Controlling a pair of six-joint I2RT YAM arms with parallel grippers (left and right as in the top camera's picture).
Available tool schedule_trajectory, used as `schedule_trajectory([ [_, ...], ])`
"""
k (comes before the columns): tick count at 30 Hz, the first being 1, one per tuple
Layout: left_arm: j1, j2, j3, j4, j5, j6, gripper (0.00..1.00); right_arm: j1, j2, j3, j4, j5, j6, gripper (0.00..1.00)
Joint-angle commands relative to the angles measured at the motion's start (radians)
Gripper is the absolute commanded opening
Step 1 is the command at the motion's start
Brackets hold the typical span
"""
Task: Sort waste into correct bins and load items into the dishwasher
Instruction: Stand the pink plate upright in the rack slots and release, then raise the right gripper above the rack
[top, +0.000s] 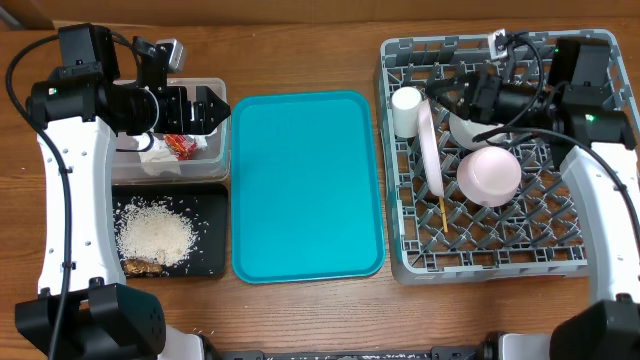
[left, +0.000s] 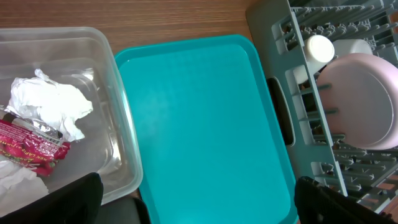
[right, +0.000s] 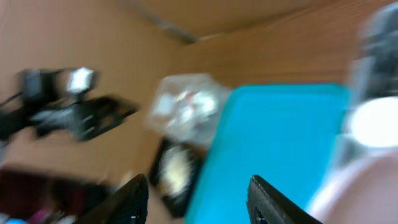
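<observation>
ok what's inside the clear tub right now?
Crumpled white napkins and a red snack wrapper lie in the clear tub. The rest of it is cut off in the wrist view and covered by the left gripper from overhead, so unknown.

A large teal rectangular plastic serving tray (top: 307, 185) lies flat on the brown wood-grain surface (top: 300, 55).
</observation>
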Motion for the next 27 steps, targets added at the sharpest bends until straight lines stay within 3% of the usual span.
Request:
schedule_trajectory([
  [1,-0.007,-0.008,0.026,0.000,-0.002,-0.007,1.00,0.000,-0.058,0.076,-0.033,0.435,0.031,0.54],
  [5,-0.007,-0.008,0.026,0.000,-0.002,-0.007,1.00,0.000,-0.079,0.099,-0.096,0.820,0.052,0.71],
  [9,-0.007,-0.008,0.026,0.000,-0.002,-0.007,1.00,0.000,-0.078,0.099,-0.133,1.023,0.051,1.00],
  [17,-0.007,-0.008,0.026,0.000,-0.002,-0.007,1.00,0.000,-0.077,0.099,-0.237,1.040,0.052,1.00],
  [27,-0.007,-0.008,0.026,0.000,-0.002,-0.007,1.00,0.000,-0.077,0.099,-0.242,1.040,0.052,1.00],
])
